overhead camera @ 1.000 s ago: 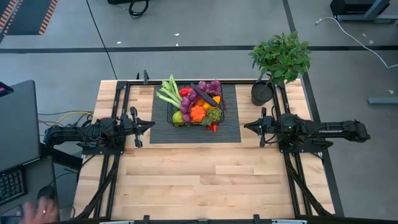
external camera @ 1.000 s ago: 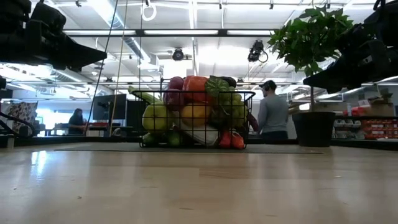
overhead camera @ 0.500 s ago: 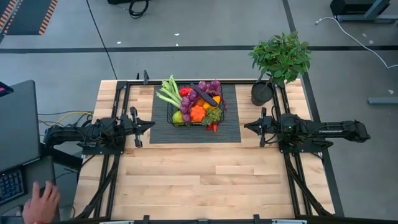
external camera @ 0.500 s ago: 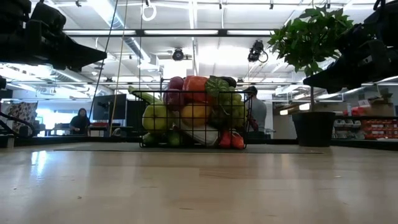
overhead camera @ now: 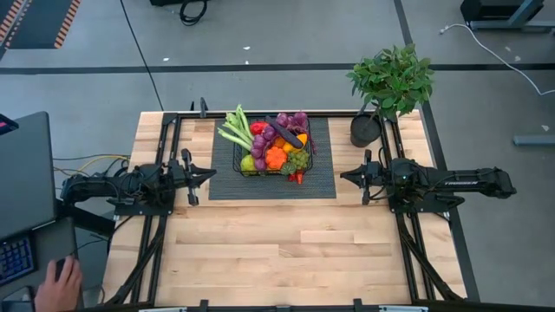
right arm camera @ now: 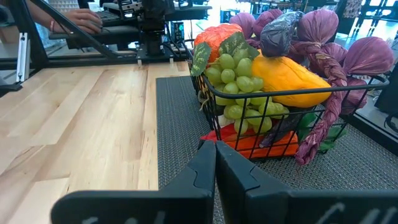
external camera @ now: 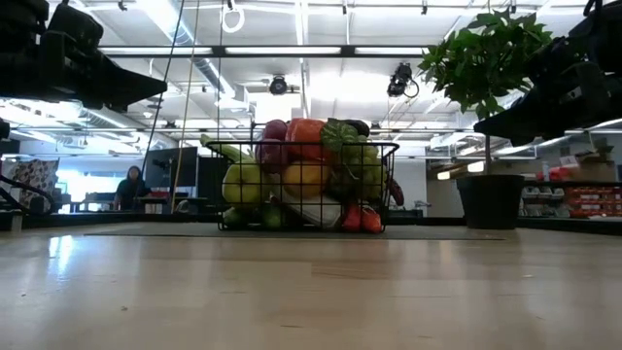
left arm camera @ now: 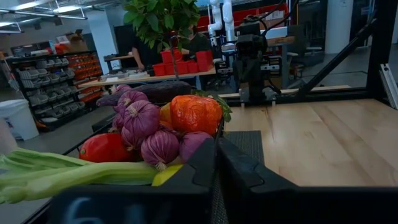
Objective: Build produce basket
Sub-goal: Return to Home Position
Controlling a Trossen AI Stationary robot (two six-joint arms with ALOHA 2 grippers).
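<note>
We judge filling done: the basket (external camera: 384, 146) heaped with produce (overhead camera: 275, 157) sits between left jaws and right jaws, both closed

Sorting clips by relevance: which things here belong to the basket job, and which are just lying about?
Job: basket; produce heaped in it; left gripper and right gripper, either side, fingers shut.
Lying about: potted plant at the table's far right corner; dark mat under the basket.

Overhead, table-level and two close wrist views, basket (external camera: 392, 185) common to all.
</note>
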